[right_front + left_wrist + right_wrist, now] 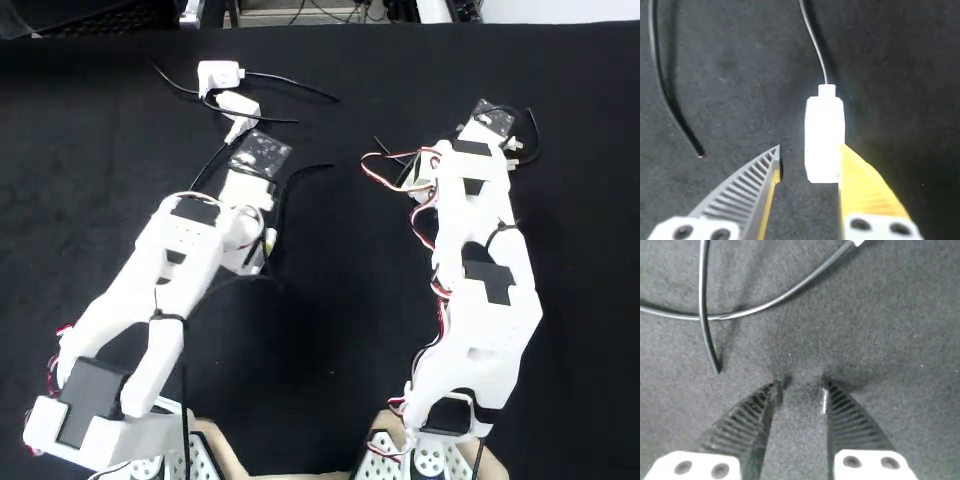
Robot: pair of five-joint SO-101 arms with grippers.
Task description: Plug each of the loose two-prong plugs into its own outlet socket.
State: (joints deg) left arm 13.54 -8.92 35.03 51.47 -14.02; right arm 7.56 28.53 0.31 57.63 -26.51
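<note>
Currently left hand open, empty; block at frame centre sits off-centre between jaws, so closing may twist it.

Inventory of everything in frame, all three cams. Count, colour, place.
connector blocks: 3, white, two far left of the cloth, the nearer one just ahead of the left arm, one between the left gripper's jaws; plug or socket, cannot tell.
cables: several, black, thin, running from the blocks and lying loose between the arms' far ends.
cloth: 1, black, covers the table.
arms: 2, white, side by side, bases at the near edge.
left gripper: 1, grey and yellow, open, one block against its yellow side.
right gripper: 1, grey, open over bare cloth.
</note>
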